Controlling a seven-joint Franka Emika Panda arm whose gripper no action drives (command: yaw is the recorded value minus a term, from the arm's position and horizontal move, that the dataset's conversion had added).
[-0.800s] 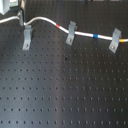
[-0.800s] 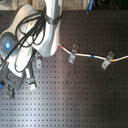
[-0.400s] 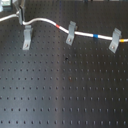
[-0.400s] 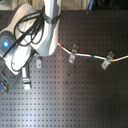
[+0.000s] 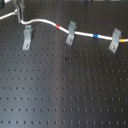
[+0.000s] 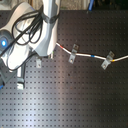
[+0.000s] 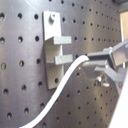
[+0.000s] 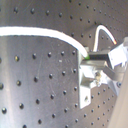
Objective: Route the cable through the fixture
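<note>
1. This is a lab bench, not a home or shop: the whole work surface is a black optical breadboard (image 5: 65,95) drilled with a regular grid of small holes.
2. Small grey metal clip brackets (image 5: 71,33) are fixed to that board, as in a test rig.
3. A white robot arm with looped black cabling (image 6: 35,35) stands over the board in the second exterior view.
</note>
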